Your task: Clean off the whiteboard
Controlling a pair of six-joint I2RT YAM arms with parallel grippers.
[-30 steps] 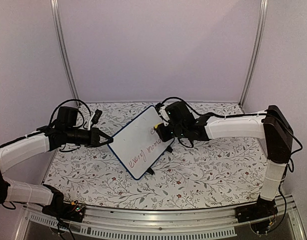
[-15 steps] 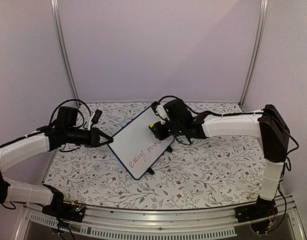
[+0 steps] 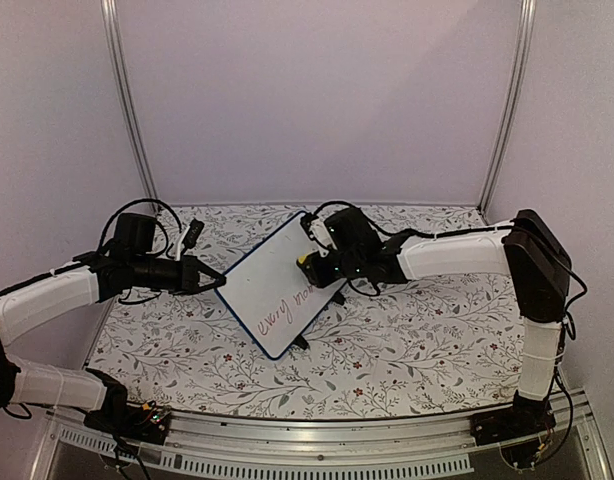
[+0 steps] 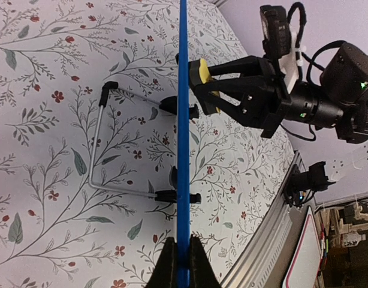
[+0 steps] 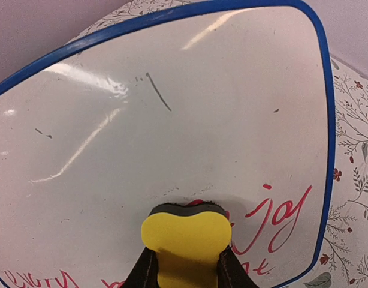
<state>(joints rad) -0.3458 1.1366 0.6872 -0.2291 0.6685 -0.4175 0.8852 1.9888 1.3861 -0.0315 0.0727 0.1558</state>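
The whiteboard (image 3: 277,280), white with a thin blue frame, stands tilted on the floral table with red handwriting on its lower part. My left gripper (image 3: 215,281) is shut on its left edge; the left wrist view shows the blue frame (image 4: 183,150) edge-on between the fingers. My right gripper (image 3: 309,266) is shut on a small yellow eraser (image 3: 303,262) and presses its dark felt face against the board. In the right wrist view the eraser (image 5: 185,240) covers part of the red writing (image 5: 280,219) on the board (image 5: 172,120).
A bent wire stand (image 4: 97,144) with black feet props the board from behind. The metal rail (image 3: 317,445) runs along the near table edge. Lilac walls and upright posts (image 3: 127,100) enclose the back and sides.
My right gripper with the eraser has slid left across the board's face, only slightly in the top view. The left gripper and the board have stayed put.
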